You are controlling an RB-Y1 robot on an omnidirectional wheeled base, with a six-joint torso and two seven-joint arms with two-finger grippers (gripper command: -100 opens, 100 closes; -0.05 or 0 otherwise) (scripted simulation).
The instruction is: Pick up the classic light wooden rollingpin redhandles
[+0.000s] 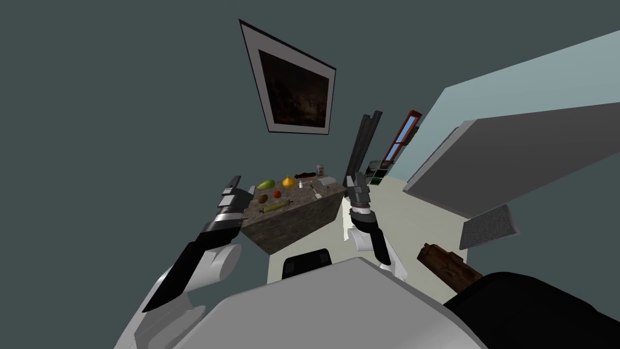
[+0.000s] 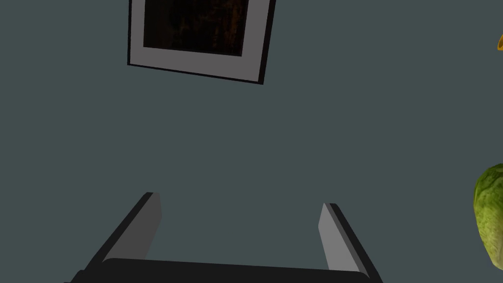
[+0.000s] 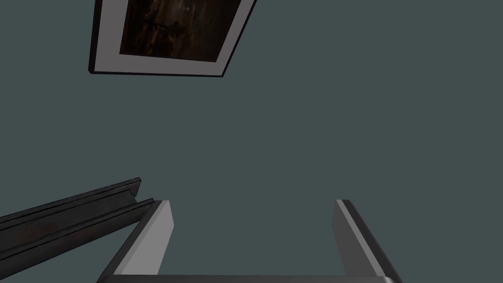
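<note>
The rolling pin (image 1: 275, 207), pale yellowish with small dark red ends, lies near the front edge of a speckled stone counter top (image 1: 289, 212) in the head view. My left gripper (image 1: 233, 183) hangs open at the counter's left end, left of and beyond the pin, its fingers (image 2: 150, 223) empty. My right gripper (image 1: 355, 180) stands open beyond the counter's right end, its fingers (image 3: 157, 236) holding nothing.
On the counter sit a green fruit (image 1: 266, 184) (image 2: 489, 216), a yellow onion-like thing (image 1: 289, 182), a brown ball (image 1: 263, 198), a red tomato (image 1: 277, 194), a knife (image 1: 315, 190) and a small jar (image 1: 320, 170). Dark tall boards (image 1: 362, 142) lean by the right gripper. A brown log (image 1: 448, 266) lies at right.
</note>
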